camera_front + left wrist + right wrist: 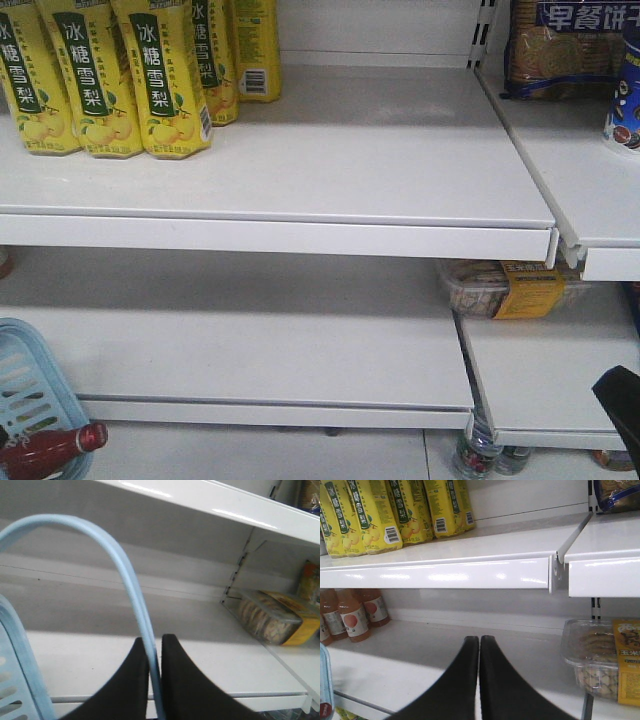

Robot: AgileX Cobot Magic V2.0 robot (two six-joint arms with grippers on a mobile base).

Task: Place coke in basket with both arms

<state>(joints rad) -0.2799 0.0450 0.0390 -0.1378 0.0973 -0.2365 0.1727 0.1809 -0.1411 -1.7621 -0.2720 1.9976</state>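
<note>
A light blue basket [30, 385] hangs at the bottom left of the front view with a coke bottle [55, 450] with a red cap lying in it. My left gripper [154, 642] is shut on the basket handle [120, 565], which arches up and left to the basket wall [20, 670]. My right gripper [479, 640] is shut and empty, in front of the lower shelf; its dark edge shows at the front view's bottom right [620, 405]. A sliver of the basket [324, 685] shows at the right wrist view's left edge.
Yellow pear-drink cartons [150, 75] stand on the upper shelf [300, 215]. A clear biscuit box [505, 288] lies on the lower right shelf, also in the right wrist view [602, 660]. Orange drink bottles [352, 617] stand at the lower left. Snack packs [560, 45] sit upper right.
</note>
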